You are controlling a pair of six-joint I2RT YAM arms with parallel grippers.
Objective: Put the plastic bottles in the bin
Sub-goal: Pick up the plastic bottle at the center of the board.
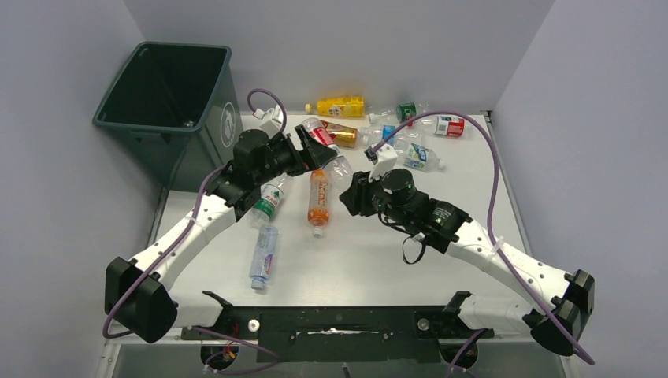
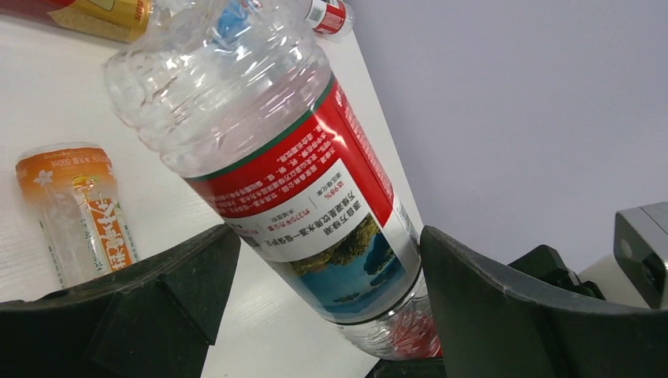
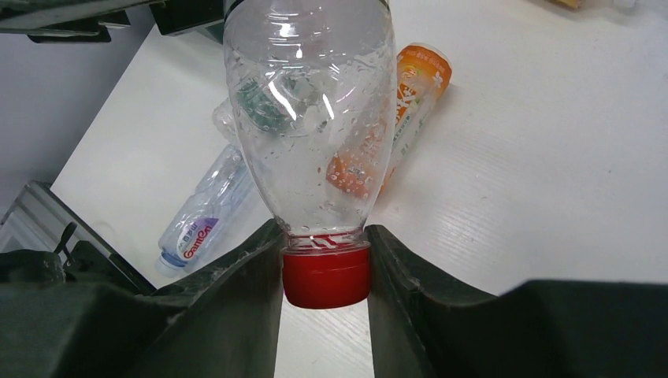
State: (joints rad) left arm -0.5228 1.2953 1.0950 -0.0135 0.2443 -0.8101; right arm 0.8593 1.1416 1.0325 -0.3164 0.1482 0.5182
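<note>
Cap (image 3: 326,276) of the bottle (image 1: 329,157), right of the bin (image 1: 209,134), is clenched by the right gripper (image 3: 324,236), its label (image 2: 315,197) by the left gripper (image 2: 328,236); judged light, crushable, best held at neck.

- Bin (image 1: 214,130): dark green, with a white logo on one wall.
- Red-capped bottle (image 3: 311,118): clear body; red label edged in green, with a white panel and a blue-and-green landscape print (best seen from the left wrist).
- Orange bottle (image 1: 317,197), farther from the bin: orange-and-white label.
- Green-labelled bottle (image 1: 270,201), nearest the bin: clear, with a green-and-white label.
- Yellow bottle (image 1: 340,105), right of the bin: yellow all over.
- Red-gold bottle (image 1: 344,135), just in front of it: red and gold.
- Left gripper (image 2: 331,260) and right gripper (image 3: 325,268): black.
- Table (image 1: 473,205): white.
</note>
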